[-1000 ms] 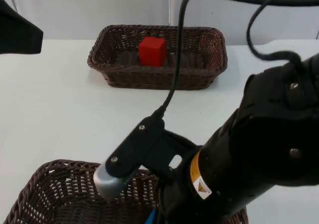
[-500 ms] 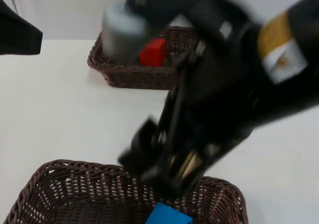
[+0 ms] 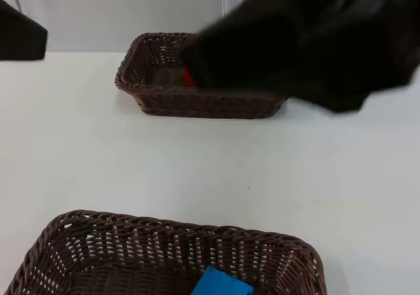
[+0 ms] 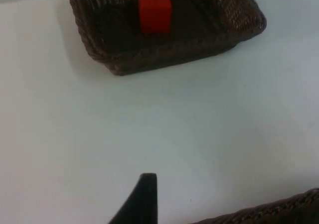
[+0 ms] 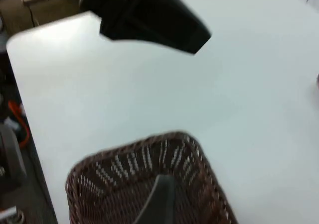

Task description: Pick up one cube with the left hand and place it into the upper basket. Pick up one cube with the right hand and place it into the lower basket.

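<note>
A red cube [image 4: 155, 9] lies inside the upper wicker basket [image 4: 174, 55]. In the top view the blurred right arm [image 3: 315, 39] covers most of that basket [image 3: 141, 78], leaving only a sliver of the red cube [image 3: 189, 77]. A blue cube [image 3: 222, 284] rests in the lower basket [image 3: 164, 224] at the near edge. My left gripper [image 4: 144, 201] hangs above bare table between the two baskets, and the left arm [image 3: 20, 36] waits at the far left. My right gripper [image 5: 159, 199] is raised high over the lower basket [image 5: 99, 174], holding nothing I can see.
White table top [image 3: 197, 157] stretches between the two baskets. The lower basket's rim [image 4: 279, 211] lies close to the left gripper. The left arm [image 5: 144, 15] crosses the right wrist view, and the table's edge [image 5: 20, 84] borders floor clutter.
The right arm has swung up and back from the lower basket toward the far right. The blue cube stays in the lower basket. The left arm has barely moved.
</note>
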`<state>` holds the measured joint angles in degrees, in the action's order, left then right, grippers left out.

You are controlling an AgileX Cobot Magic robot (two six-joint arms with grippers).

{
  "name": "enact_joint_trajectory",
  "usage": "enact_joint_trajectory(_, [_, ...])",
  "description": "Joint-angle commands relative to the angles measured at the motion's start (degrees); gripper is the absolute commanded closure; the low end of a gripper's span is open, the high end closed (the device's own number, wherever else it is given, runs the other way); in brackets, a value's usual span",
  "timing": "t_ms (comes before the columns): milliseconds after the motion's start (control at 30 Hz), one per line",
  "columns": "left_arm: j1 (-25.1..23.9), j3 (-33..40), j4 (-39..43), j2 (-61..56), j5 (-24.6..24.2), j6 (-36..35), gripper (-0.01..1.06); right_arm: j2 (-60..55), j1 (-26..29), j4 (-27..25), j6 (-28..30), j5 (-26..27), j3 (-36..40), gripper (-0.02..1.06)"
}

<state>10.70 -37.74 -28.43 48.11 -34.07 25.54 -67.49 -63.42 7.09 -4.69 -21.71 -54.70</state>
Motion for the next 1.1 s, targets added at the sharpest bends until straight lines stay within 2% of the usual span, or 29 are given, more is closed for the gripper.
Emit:
enact_joint_trajectory(0, [-0.1, 0.3, 0.4, -3.2, -0.1, 0.1, 0.09, 2.5, -0.2, 0.2, 0.5, -0.4, -0.4, 0.27])
enact_joint_trajectory(233, [-0.1, 0.3, 0.4, -10.4, -3.2, 0.1, 0.09, 5.4, -0.2, 0.2, 0.5, -3.6, -0.4, 0.27])
enact_joint_trajectory(400, [-0.1, 0.3, 0.4, -14.8, -5.9, 0.1, 0.09, 7.5, -0.2, 0.2, 0.5, -3.5, 1.4, 0.27])
enact_joint_trajectory(733, [-0.1, 0.3, 1.6, -21.9, -14.4, 0.1, 0.09, 16.8, -0.2, 0.2, 0.2, -3.0, 9.6, 0.27])
enact_joint_trajectory(1067, [-0.1, 0.3, 5.3, -27.8, -19.8, -2.3, 0.09, 26.9, -0.2, 0.2, -0.4, -3.0, 16.5, 0.27])
